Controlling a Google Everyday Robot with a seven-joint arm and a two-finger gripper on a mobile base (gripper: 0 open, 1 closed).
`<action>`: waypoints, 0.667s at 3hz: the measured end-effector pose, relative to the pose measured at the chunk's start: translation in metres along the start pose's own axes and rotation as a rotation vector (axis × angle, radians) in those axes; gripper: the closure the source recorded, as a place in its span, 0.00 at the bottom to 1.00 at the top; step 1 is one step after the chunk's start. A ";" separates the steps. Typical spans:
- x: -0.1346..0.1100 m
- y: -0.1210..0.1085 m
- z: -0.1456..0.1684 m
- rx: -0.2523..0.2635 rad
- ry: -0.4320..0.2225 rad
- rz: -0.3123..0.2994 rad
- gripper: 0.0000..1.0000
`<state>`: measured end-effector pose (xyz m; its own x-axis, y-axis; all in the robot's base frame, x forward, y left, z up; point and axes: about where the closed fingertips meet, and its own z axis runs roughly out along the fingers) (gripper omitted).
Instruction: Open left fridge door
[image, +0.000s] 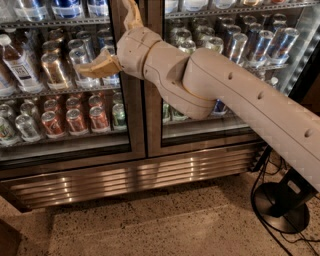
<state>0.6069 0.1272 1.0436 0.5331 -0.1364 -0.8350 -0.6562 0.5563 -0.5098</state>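
Observation:
The fridge fills the upper part of the camera view, with a ribbed steel grille along its base. The left fridge door is a glass pane in a steel frame and stands shut, with bottles and cans on wire shelves behind it. My gripper is open. It is held in front of the left door's right frame near the centre seam. One tan finger points left across the glass and the other points up along the frame. I cannot tell whether either finger touches the door.
The right glass door is shut, with cans behind it. My arm crosses in front of it from the right. A black round stand base with cables sits on the speckled floor at lower right.

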 end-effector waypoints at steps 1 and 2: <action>0.000 0.000 0.000 0.000 0.000 -0.001 0.00; 0.001 0.003 0.000 -0.044 -0.060 0.086 0.00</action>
<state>0.6053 0.1286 1.0411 0.5037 -0.0398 -0.8629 -0.7232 0.5270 -0.4464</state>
